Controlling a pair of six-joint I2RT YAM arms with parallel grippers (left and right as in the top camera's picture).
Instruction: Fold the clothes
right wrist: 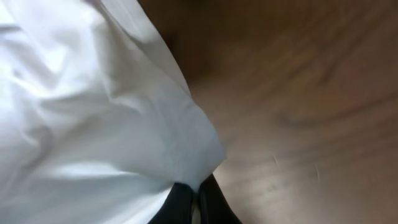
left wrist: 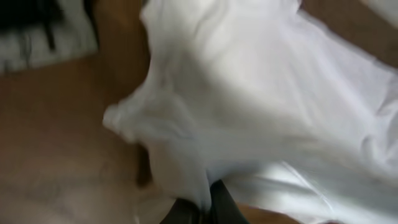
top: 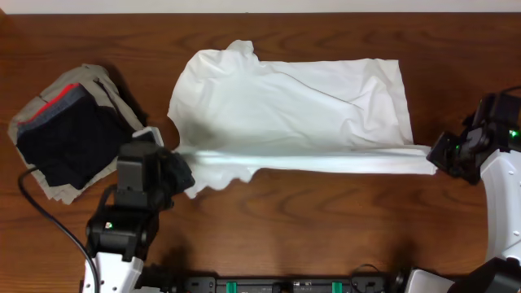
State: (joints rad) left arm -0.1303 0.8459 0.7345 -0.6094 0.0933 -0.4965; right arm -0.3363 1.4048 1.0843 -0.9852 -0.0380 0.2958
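The white T-shirt point(top: 293, 106) lies spread across the middle of the wooden table, wrinkly, with no print showing. Its near edge is lifted and pulled taut into a straight band between the two grippers. My left gripper point(top: 181, 169) is shut on the shirt's near left corner; the wrist view shows white cloth point(left wrist: 261, 106) pinched between the dark fingers point(left wrist: 205, 208). My right gripper point(top: 438, 155) is shut on the near right corner, where cloth point(right wrist: 93, 124) enters the dark fingers point(right wrist: 194, 202).
A stack of folded black, grey, red and khaki garments point(top: 69, 130) sits at the left edge, just behind the left arm. A black cable point(top: 41, 213) runs by the left arm base. Bare wood table point(top: 326, 220) lies in front of the shirt.
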